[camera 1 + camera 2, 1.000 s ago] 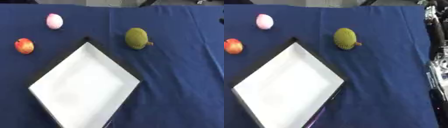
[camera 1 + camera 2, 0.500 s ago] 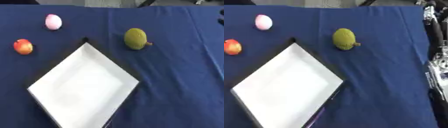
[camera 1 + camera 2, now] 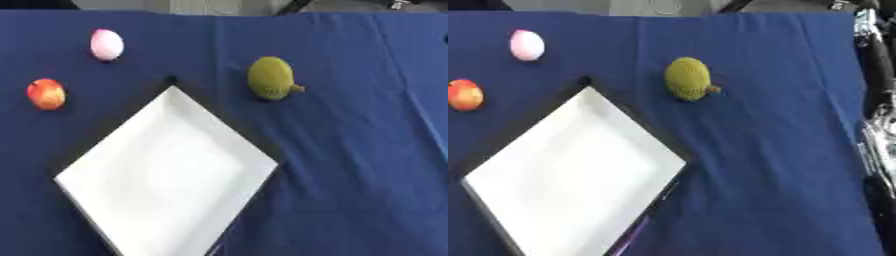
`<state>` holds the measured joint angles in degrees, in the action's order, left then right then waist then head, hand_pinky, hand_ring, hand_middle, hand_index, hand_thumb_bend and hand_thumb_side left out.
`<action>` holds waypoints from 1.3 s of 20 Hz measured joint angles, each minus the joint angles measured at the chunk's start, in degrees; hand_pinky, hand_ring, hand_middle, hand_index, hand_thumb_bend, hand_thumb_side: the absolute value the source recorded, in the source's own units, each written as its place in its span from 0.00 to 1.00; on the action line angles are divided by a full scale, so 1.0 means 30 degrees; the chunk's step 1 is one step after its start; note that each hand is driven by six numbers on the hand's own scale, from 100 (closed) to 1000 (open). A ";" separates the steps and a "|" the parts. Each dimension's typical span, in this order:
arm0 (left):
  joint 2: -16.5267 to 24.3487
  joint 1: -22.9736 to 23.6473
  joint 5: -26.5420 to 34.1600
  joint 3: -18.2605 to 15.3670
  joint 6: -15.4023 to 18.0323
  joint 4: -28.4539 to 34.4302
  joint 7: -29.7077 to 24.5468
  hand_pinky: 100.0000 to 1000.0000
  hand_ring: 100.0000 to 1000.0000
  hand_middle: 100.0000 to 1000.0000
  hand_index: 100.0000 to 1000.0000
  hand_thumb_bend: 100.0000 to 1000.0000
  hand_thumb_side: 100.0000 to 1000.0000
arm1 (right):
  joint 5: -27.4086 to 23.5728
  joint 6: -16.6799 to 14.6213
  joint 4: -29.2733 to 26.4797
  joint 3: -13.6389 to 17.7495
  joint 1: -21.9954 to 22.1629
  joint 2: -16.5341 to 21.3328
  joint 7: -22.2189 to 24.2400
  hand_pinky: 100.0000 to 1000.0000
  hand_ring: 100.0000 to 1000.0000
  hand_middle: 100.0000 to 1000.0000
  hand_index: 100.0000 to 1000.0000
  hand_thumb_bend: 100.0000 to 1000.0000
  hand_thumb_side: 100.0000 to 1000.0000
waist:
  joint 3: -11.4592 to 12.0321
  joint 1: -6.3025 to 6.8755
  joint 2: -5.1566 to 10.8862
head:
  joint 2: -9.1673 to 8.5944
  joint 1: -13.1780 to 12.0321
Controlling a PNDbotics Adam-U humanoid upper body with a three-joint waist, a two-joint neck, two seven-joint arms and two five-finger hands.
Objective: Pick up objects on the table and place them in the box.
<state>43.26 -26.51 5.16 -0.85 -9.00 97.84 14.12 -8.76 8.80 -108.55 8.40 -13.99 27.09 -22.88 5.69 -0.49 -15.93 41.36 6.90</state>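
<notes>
While my right arm shows only as a dark limb at the right edge, I cannot tell its hand's state. Nearest it lies the green fruit, long axis sideways, just beyond the empty white box on blue cloth.

The white box runs off the bottom edge — the right arm shows only partly, hand unseen.

the whole view has slid slightly, a camera shift only; the objects keep their places relative to each other.
</notes>
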 measured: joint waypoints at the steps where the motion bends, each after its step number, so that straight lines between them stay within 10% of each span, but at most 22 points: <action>1: 0.1097 -0.0295 -0.0544 0.0153 -0.0323 -0.0175 -0.1434 0.80 0.85 0.71 0.88 0.46 0.58 | 0.0005 0.0019 0.0000 -0.0001 0.0065 0.0034 -0.0015 0.87 0.86 0.85 0.89 0.00 0.61 | 0.0003 0.0000 0.0000 | 0.0010 0.0002; 7: 0.5664 -0.2002 -0.4454 0.1602 -0.0030 -0.0749 -1.0646 0.84 0.86 0.80 0.90 0.46 0.57 | 0.0150 0.0062 -0.0008 -0.0002 0.0324 0.0348 -0.0028 0.87 0.86 0.85 0.89 0.00 0.60 | 0.0001 0.0174 0.0000 | 0.0091 0.0088; 13: 0.7272 -0.3467 -0.7284 0.3585 0.1853 -0.1588 -1.6893 0.86 0.86 0.84 0.90 0.53 0.39 | 0.0196 0.0169 -0.0021 -0.0120 0.0423 0.0680 0.0058 0.87 0.86 0.85 0.89 0.00 0.60 | 0.0074 0.0446 0.0005 | 0.0129 0.0106; 16: 0.7273 -0.4010 -0.8195 0.4489 0.2433 -0.2340 -1.8953 0.86 0.86 0.83 0.89 0.55 0.20 | 0.0240 0.0220 -0.0023 -0.0150 0.0466 0.0789 0.0111 0.87 0.86 0.85 0.89 0.00 0.60 | 0.0085 0.0479 0.0012 | 0.0202 0.0097; 26: 0.5903 -0.5983 -0.8340 0.6035 0.2196 -0.5303 -2.0622 0.85 0.84 0.80 0.89 0.54 0.11 | 0.0301 0.0273 -0.0025 -0.0233 0.0500 0.0815 0.0164 0.87 0.86 0.85 0.88 0.00 0.60 | 0.0107 0.0479 0.0021 | 0.0062 0.0111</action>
<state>60.97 -44.46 -19.86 17.26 -2.41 81.93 -47.74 -7.86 9.62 -108.62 7.70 -12.49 29.54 -22.38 6.01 0.94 -15.87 41.55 7.23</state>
